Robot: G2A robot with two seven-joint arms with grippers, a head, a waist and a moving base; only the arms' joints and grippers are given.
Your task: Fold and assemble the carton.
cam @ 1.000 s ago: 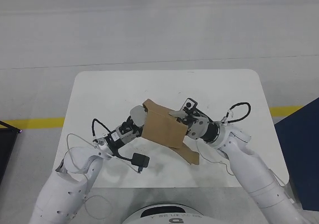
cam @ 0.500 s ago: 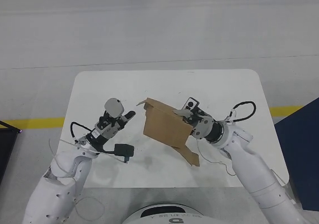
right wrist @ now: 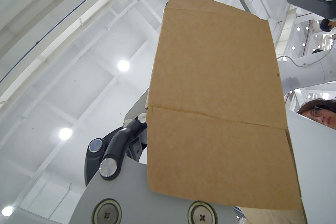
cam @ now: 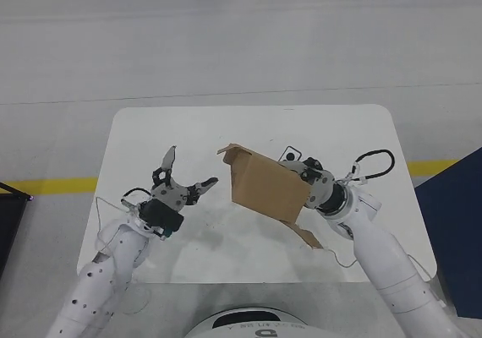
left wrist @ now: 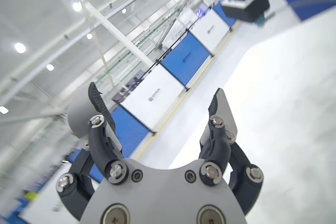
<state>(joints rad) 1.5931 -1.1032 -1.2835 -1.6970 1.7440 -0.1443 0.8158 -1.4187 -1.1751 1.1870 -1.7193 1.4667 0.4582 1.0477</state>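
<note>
Carton point(cam: 266, 188) is off the table point(cam: 342, 135), above its middle and tilted, gripped at its robot-right edge by the right gripper point(cam: 307, 175). In the right wrist view the cardboard panel point(right wrist: 215, 104) lies flat across the jaws, with 1 finger linkage point(right wrist: 123, 135) showing beside it, so I judge the gripper clamped on that panel. Judgement: an edge grip leaves the broad faces and the end flaps free for the other arm. 1 flap point(cam: 306, 234) hangs loose from the near corner and 1 short flap point(cam: 232, 154) sticks up at the far corner; neither is folded in. Left gripper point(cam: 188, 169) sits just left of the carton, apart from it, fingers point(left wrist: 99, 104) spread wide and holding nothing, opening turned toward the carton's free end. Judgement: it is posed to take or press a flap. Assembly looks early, with the carton not yet squared.
</note>
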